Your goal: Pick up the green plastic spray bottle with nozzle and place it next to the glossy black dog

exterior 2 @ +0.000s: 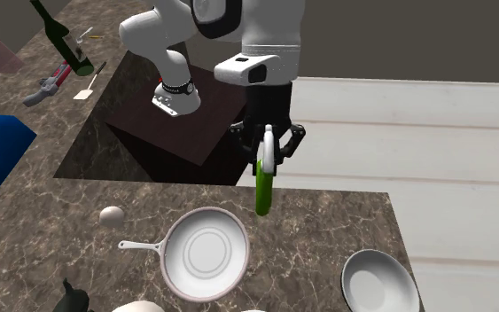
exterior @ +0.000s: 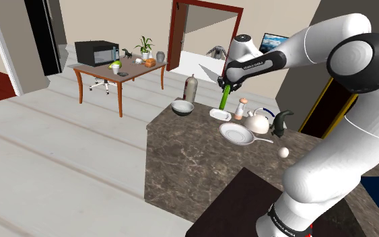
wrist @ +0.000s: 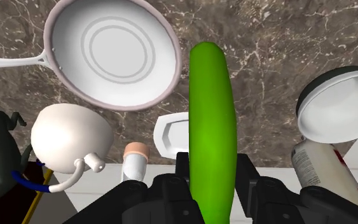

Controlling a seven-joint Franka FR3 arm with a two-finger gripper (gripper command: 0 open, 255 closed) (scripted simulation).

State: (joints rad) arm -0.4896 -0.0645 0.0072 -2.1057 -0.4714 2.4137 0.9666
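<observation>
Barely anything to read here

The only lettering I'm spotting is a short line of small white print running along the dark band (exterior: 252, 67) near the hand end of the arm (exterior: 329, 60) in the shoulder view, and it's coming out too tiny for me to make out the words. Same story with the white marks sitting on the dark ring (exterior: 283, 225) at the arm's foot, which is also showing in the second exterior view (exterior 2: 175, 87). I'm not reading anything else anywhere.

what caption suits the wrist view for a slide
Black gripper clasps a long green bottle, with a white frying pan on the dark veined counter beyond.
</observation>
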